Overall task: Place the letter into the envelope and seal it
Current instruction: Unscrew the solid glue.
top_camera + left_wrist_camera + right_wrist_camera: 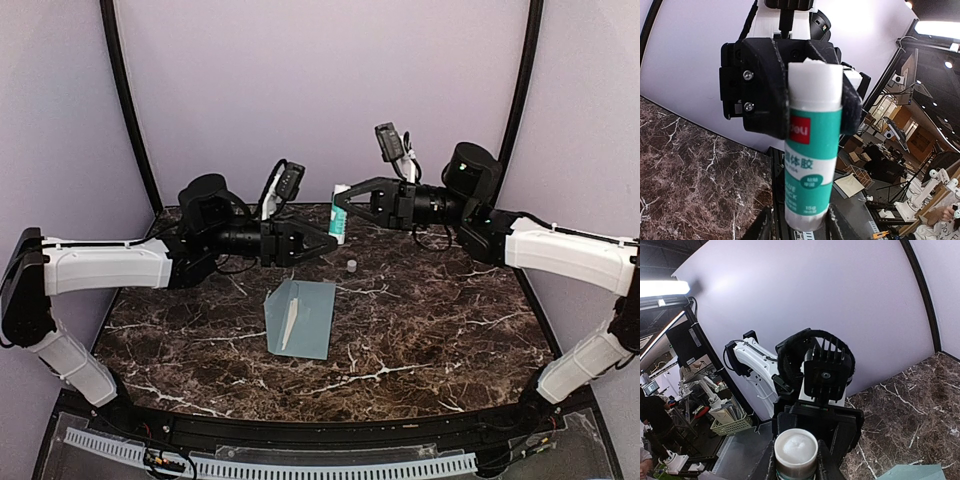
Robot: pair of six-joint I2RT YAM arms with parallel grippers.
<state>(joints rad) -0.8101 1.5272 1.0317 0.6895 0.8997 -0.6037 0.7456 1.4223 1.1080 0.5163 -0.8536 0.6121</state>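
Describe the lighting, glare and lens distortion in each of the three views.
Top external: soft, even light; the black frame rails appear bowed, likely lens distortion. Left wrist: strong wide-angle stretch; the glue stick looms large and fairly sharp; a ceiling light is blown out. Right wrist: a light strip is blown out upper left; the glue stick's near end looks slightly soft.

Lbl on glue stick (812, 150): "deli", "体胶", "15g"
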